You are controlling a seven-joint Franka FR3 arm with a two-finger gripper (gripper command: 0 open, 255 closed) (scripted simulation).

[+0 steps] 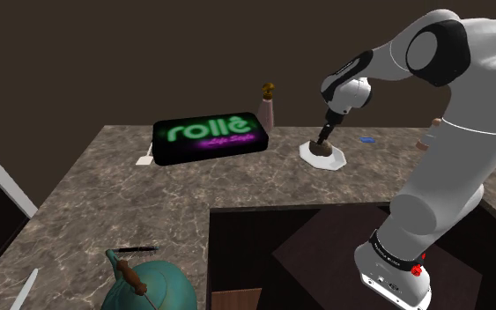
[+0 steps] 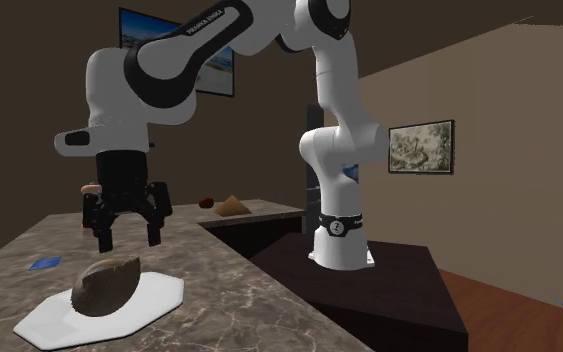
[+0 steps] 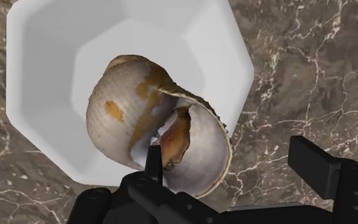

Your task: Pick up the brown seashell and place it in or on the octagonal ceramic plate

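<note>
Here, a brown spiral seashell (image 2: 106, 284) is seen resting on a white octagonal plate (image 2: 161, 296) on the marbled table (image 2: 219, 280); black fingers (image 2: 154, 228) are spread wide just above it.

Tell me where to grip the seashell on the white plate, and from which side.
Take the seashell across its rounded body, from straight above, probably: it lies as a low mound on the plate, whose raised rim blocks a sideways approach. Avoid the thin lip at its opening.
</note>
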